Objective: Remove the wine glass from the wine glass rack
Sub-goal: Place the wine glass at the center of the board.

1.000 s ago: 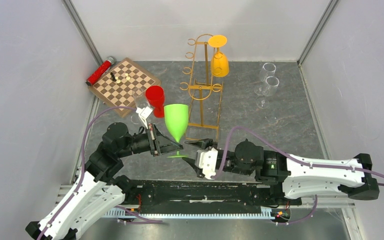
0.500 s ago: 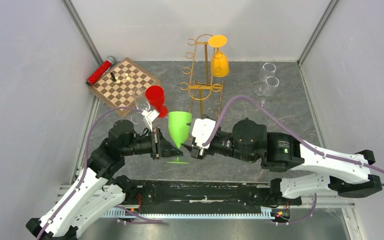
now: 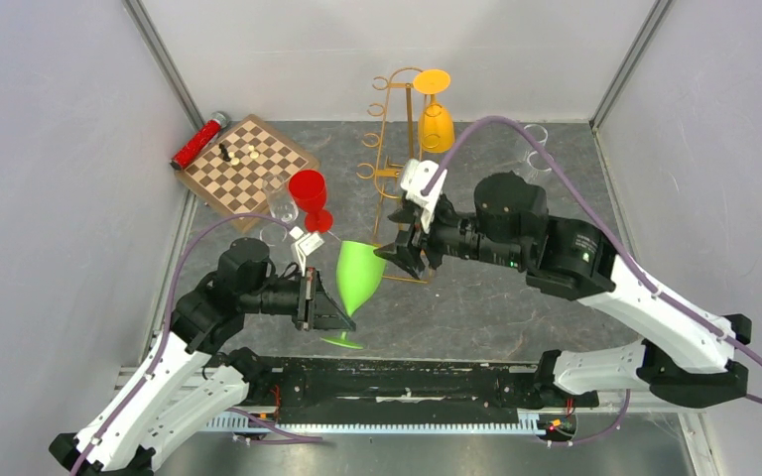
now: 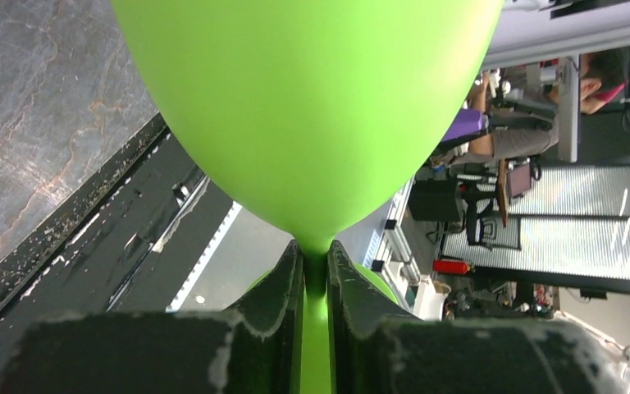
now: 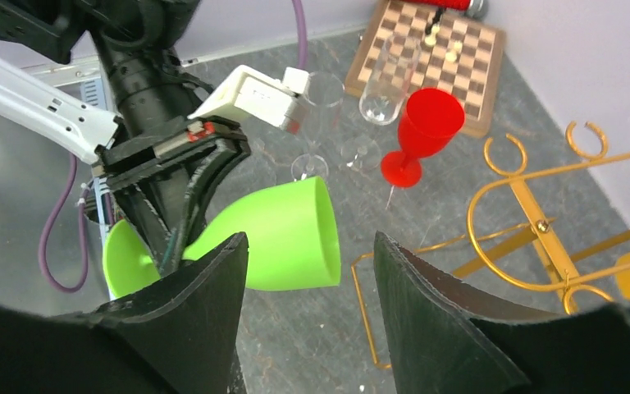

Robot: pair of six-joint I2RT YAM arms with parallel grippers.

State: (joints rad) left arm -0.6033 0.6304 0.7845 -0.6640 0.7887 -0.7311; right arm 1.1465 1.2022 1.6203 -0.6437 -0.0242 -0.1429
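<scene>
The gold wine glass rack [image 3: 400, 175] stands at the back centre; its loops also show in the right wrist view [image 5: 541, 220]. An orange wine glass [image 3: 437, 125] hangs upside down from its top right hook. A green wine glass [image 3: 358, 276] is off the rack, tilted, bowl up. My left gripper [image 3: 340, 313] is shut on its stem, and the left wrist view has the stem pinched between the jaws [image 4: 316, 271] under the green bowl [image 4: 312, 107]. My right gripper [image 3: 412, 256] hangs open and empty above the rack's base. The green glass [image 5: 283, 234] lies just beyond it [image 5: 310, 242].
A chessboard [image 3: 248, 164] with a few pieces and a red can [image 3: 198, 141] sit back left. A red wine glass [image 3: 310, 194] and clear glasses [image 3: 283, 212] stand left of the rack. More clear glasses [image 3: 534, 161] stand back right, partly behind the right arm. Walls close in on three sides.
My right gripper has risen from beside the green glass and moved back towards the rack. The left gripper has kept hold and brought the glass slightly nearer, tilted more.
</scene>
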